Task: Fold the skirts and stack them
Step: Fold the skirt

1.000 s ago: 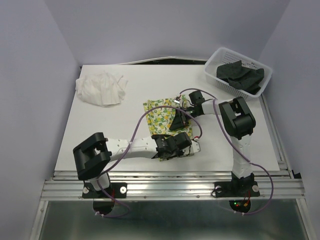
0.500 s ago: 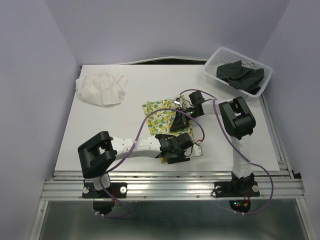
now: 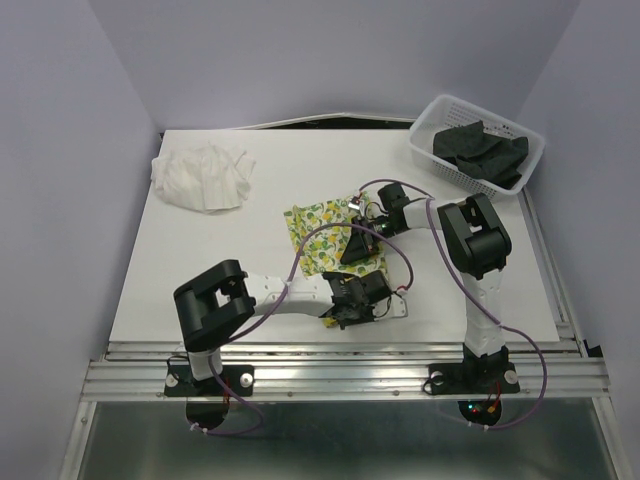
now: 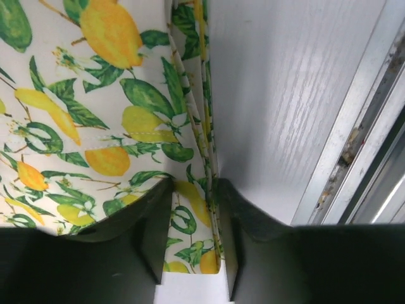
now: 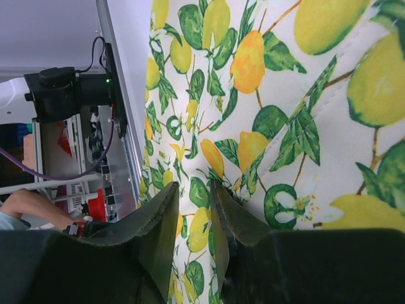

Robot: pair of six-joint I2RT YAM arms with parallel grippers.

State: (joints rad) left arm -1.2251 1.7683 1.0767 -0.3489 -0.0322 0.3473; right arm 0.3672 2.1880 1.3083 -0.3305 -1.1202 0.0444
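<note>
Skirts, left to right: the white skirt point(image 3: 203, 177) lies crumpled at the far left of the table point(image 3: 200, 270), well apart from both of your arms.

Your left arm point(image 3: 270, 292) lies low along the near edge, elbow raised at the left, forearm reaching right to the near end of the lemon-print skirt point(image 3: 318, 225) in the middle of the table. Left gripper point(image 4: 192, 183): jaws nearly shut, straddling the skirt's folded right edge. The cloth lies flat between the fingers, and bare table shows just right of the fold.

Your right arm point(image 3: 470, 240) is bent back, its forearm pointing left over the same skirt's right side. Right gripper point(image 5: 195, 187): jaws nearly together, pinching a small ridge of the print.

The black skirt point(image 3: 480, 152) lies heaped in the basket point(image 3: 425, 158) at the far right corner.

Hard to make out: from above, both sets of fingertips are hidden under the wrists, and the left wrist covers the skirt's near edge. You cannot tell how many layers the fold has. The wrist views each show only part of the skirt.
</note>
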